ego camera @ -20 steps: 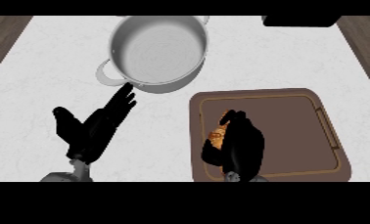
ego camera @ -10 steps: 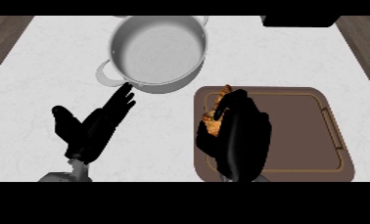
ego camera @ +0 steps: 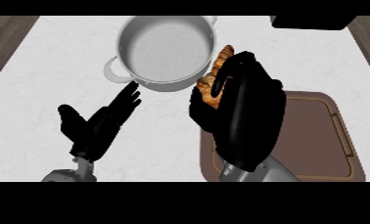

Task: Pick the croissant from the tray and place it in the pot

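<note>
Now | croissant (ego camera: 215, 78) in right robot hand (ego camera: 244, 108) | beside pot (ego camera: 165, 52) rim

The right hand (ego camera: 242, 113) curls round the croissant (ego camera: 215, 77), holding it just beside the pot's (ego camera: 166, 47) right rim, above the white counter (ego camera: 65, 76). The brown tray (ego camera: 325, 135) lies partly under the forearm. The left hand (ego camera: 98, 123) rests open, fingertips near the pot's lower edge.

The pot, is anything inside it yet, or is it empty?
Empty. The pot's grey inside shows bare. The croissant is held in the right hand, just outside the pot's right rim.
</note>
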